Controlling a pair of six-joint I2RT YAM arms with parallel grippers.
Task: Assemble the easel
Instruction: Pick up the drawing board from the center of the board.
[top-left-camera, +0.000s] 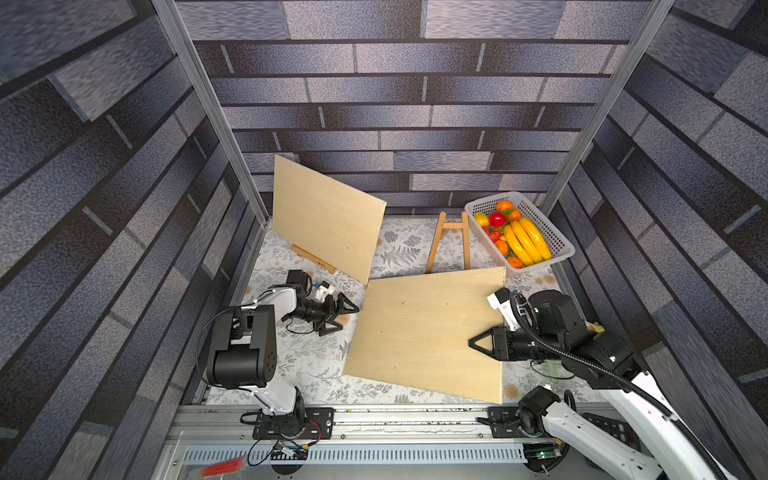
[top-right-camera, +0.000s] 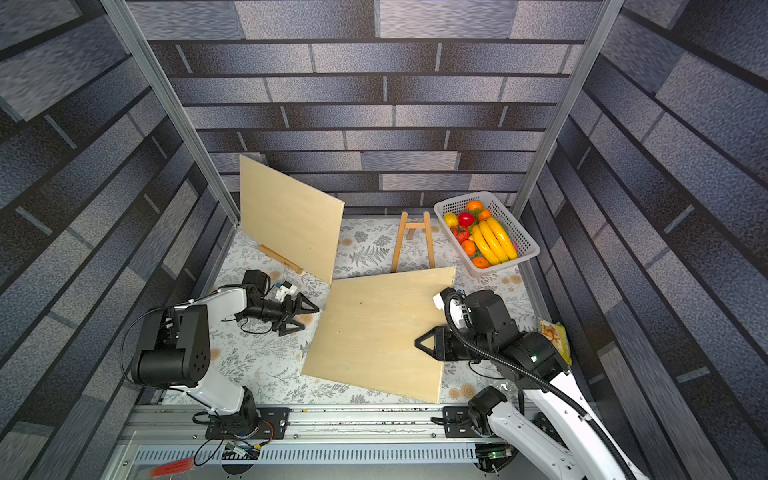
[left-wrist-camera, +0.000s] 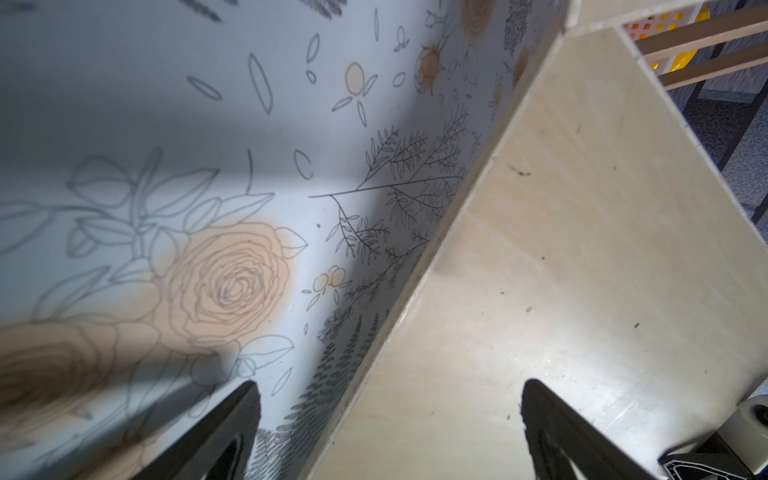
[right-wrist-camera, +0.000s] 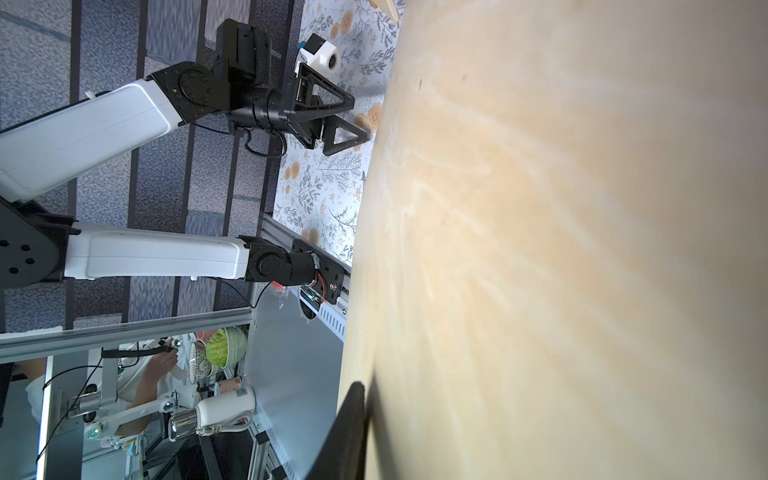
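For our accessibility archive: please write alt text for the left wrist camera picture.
The left gripper, jaws open, frames the edge of a pale wooden board, flowered tablecloth beside it. Wooden easel legs show past the board's corner.

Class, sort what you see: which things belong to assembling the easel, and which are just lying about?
Job: easel frame; held board in right claw; open left claw; far board, already propped.
Lying about: fruit basket; snack packet.
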